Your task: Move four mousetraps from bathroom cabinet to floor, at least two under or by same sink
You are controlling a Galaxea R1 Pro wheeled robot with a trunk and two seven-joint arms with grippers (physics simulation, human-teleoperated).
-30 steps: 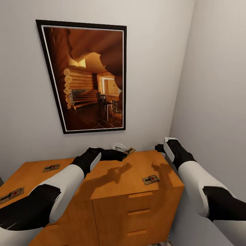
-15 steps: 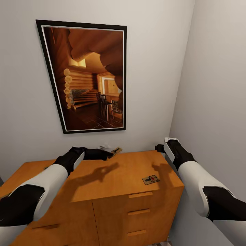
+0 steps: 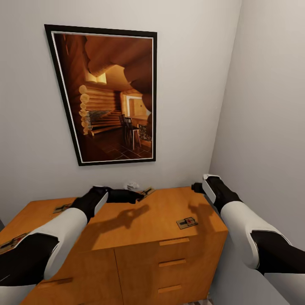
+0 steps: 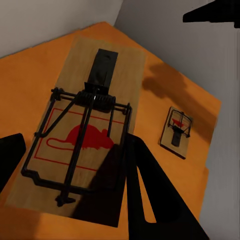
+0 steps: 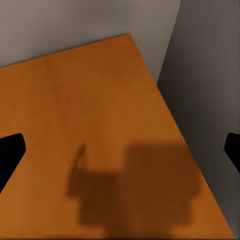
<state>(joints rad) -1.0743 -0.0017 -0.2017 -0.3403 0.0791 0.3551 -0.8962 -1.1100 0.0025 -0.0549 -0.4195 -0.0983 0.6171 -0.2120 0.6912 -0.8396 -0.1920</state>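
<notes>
Wooden mousetrap sits gripped in the left gripper, lifted off the cabinet for carrying to the floor. The right gripper waits with its jaws wide, holding nothing.

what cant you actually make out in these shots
- Far-left mousetrap, head view: mostly behind the left arm and cut by the frame edge.
- Second trap, head view: partly behind the left forearm.
- Left hand: whether its fingers pinch the back trap.
- Cabinet bottom: cut off.
</notes>
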